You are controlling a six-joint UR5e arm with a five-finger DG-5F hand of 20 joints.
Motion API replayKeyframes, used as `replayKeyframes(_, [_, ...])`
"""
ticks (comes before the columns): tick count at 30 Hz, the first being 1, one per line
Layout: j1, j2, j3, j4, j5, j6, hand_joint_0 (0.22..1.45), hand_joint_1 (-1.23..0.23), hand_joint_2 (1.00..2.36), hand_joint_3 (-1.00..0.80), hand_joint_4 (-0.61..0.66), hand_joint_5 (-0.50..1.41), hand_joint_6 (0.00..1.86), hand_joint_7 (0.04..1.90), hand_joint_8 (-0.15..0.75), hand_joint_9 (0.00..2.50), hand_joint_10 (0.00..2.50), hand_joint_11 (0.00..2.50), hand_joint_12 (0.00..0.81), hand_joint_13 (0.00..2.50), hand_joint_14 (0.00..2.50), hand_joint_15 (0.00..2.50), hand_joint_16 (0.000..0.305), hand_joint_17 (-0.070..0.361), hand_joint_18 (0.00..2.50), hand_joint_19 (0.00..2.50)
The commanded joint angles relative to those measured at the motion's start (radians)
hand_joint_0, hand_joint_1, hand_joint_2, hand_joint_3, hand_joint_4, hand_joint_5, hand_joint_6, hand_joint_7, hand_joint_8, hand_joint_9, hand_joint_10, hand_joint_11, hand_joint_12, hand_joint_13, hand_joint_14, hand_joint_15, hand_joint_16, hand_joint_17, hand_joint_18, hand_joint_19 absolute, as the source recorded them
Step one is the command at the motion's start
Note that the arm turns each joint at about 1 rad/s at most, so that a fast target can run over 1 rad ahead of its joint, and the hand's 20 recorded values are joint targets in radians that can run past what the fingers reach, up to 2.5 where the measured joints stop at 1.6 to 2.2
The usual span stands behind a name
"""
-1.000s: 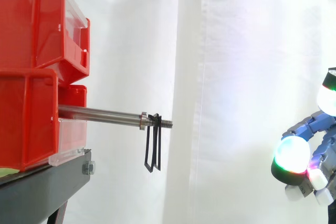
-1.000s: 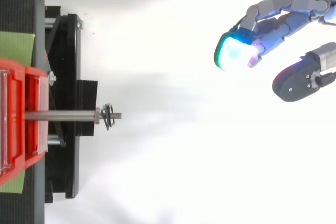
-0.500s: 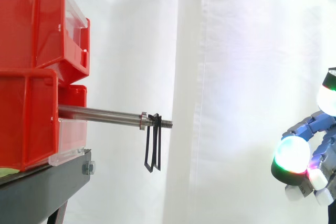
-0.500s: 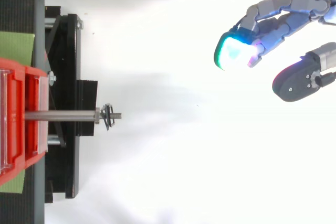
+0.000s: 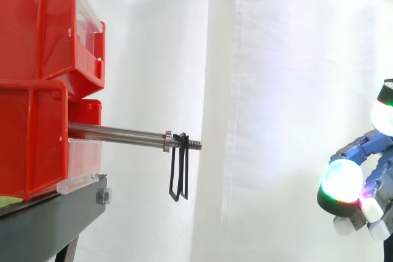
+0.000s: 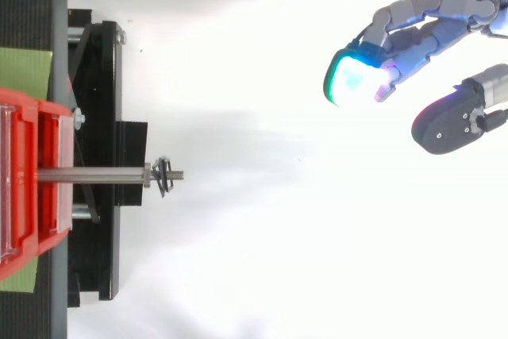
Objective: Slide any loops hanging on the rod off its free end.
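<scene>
A steel rod (image 5: 116, 133) sticks out level from the red bins (image 5: 37, 84) toward the right, ending in a threaded tip (image 5: 194, 145). Black loops (image 5: 178, 173) hang from it just past a small collar, close to the free end; from above the black loops (image 6: 163, 176) show as a small knot on the rod (image 6: 91, 174). My hand (image 6: 429, 29) hovers far to the right of the rod's tip, open, with relaxed fingers and nothing between them. In the side view my hand (image 5: 362, 179) sits low at the right edge, below rod height.
The stacked red bins rest on a black stand (image 5: 49, 219). The stand's black frame (image 6: 103, 164) lies under the rod in the top view. A white curtain (image 5: 276, 90) hangs behind, with open space between the rod's tip and my hand.
</scene>
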Motion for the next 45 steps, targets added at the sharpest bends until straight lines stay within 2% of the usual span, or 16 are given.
replayKeyframes(1, [0.000, 0.000, 0.000, 0.000, 0.000, 0.000, 0.58, -0.58, 1.00, -0.48, 0.24, -0.18, 0.50, 0.87, 0.233, 0.62, 0.00, 0.13, 0.234, 0.38, 0.00, 0.00, 0.036, 0.081, 0.45, 0.37])
replayKeyframes(45, [0.000, 0.000, 0.000, 0.000, 0.000, 0.000, 0.58, -0.58, 1.00, -0.47, 0.23, -0.18, 0.50, 0.88, 0.224, 0.61, 0.00, 0.13, 0.220, 0.37, 0.00, 0.00, 0.037, 0.083, 0.47, 0.37])
